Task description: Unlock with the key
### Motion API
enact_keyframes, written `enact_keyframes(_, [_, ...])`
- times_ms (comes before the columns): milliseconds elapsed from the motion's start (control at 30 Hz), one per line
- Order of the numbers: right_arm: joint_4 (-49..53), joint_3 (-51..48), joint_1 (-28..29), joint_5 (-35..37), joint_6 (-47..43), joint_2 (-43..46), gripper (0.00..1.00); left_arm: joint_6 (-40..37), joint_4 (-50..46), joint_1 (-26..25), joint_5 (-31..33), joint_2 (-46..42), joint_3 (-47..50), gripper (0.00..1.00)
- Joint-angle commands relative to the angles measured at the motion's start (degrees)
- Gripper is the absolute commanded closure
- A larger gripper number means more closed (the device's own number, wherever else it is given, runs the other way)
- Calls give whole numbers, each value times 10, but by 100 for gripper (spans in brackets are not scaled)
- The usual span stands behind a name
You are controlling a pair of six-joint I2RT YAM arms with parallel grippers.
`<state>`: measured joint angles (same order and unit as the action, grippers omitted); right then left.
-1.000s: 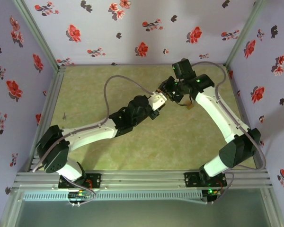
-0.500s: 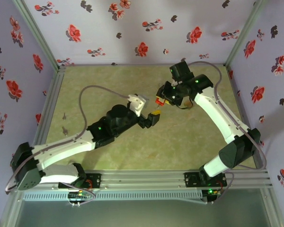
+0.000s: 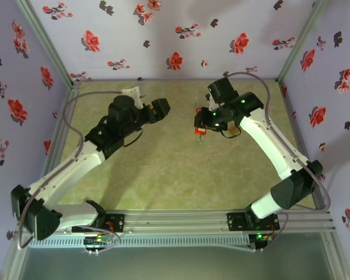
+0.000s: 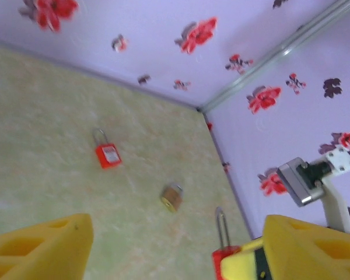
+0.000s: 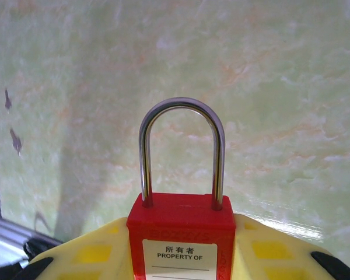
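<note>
My right gripper is shut on a red padlock, its yellow fingers on both sides of the body. The label reads "PROPERTY OF", and both legs of the steel shackle sit in the body. From above, the right gripper holds that padlock over the back middle of the floor. My left gripper is off to its left, open, with nothing between its fingers. Two small dark shapes lie by the left wall; I cannot tell whether either is the key.
The left wrist view shows a second red padlock and a brass padlock lying on the green floor. Nearer than them is the padlock held by the right gripper. Flowered walls close the back and both sides.
The left gripper has let go at the held padlock, opened, and swung back and to the left. The right gripper has kept hold of the red padlock almost in place.
</note>
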<state>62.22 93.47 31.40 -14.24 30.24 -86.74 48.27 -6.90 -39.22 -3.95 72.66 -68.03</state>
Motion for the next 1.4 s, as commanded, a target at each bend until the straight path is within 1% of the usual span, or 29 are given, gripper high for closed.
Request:
enact_keyframes(0, [36, 27, 16, -37, -107, 24, 100, 112, -52, 3, -104, 53, -39, 33])
enact_keyframes(33, [41, 30, 20, -41, -121, 26, 100, 128, -45, 2, -122, 65, -40, 35])
enact_keyframes(100, [50, 33, 24, -56, -143, 29, 100, 157, -38, -1, -139, 83, -39, 39])
enact_keyframes(233, [60, 37, 27, -92, -161, 28, 100, 192, -1, -10, -154, 98, -22, 42])
enact_keyframes(433, [67, 43, 41, -109, -170, 22, 100, 244, 56, -22, -180, 118, -2, 45])
enact_keyframes(600, [75, 45, 48, -94, -176, 14, 100, 265, 73, -27, -191, 125, 8, 49])
enact_keyframes(933, [82, 49, 51, -70, -177, -1, 100, 289, 81, -39, -220, 130, 14, 64])
enact_keyframes(1267, [88, 52, 51, -51, -179, -19, 100, 303, 75, -46, -243, 110, 35, 66])
enact_keyframes(1367, [82, 51, 51, -54, -176, -23, 100, 306, 78, -47, -244, 110, 41, 69])
